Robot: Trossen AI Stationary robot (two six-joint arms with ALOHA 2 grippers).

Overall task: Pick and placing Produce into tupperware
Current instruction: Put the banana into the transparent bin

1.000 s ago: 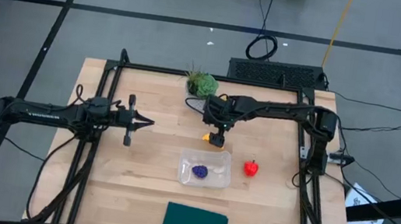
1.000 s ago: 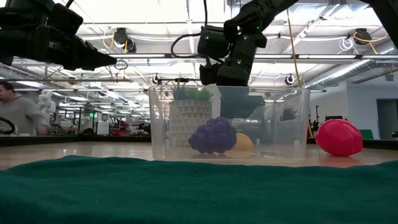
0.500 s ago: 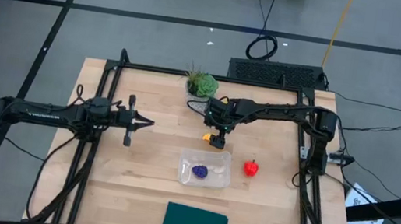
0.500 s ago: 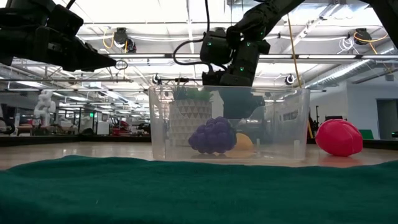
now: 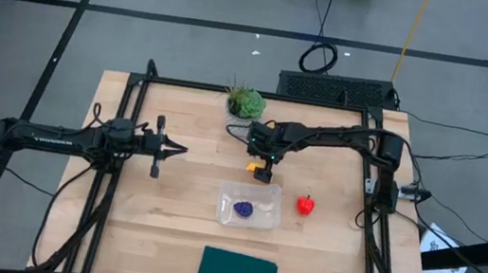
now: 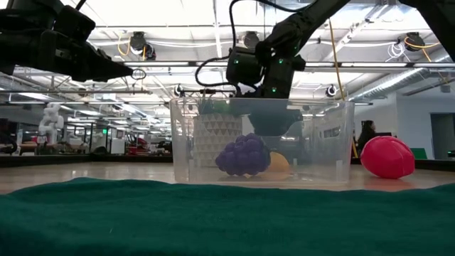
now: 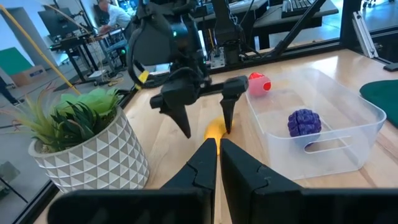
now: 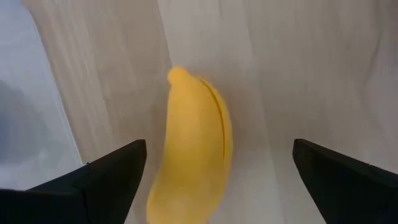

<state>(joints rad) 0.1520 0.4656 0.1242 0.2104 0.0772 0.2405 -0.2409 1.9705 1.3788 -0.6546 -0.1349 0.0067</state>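
The banana [image 5: 252, 166] lies on the bench [image 5: 176, 213] just at 12 o'clock of the tupperware [image 5: 250, 205], off-centre between the spread fingers of the right claw [image 5: 264, 170]. A close from here should meet it on both sides. The right arm reaches in from 3 o'clock, wrist pointing down. The left claw [image 5: 180, 150], fingers together, waits at 9 o'clock.
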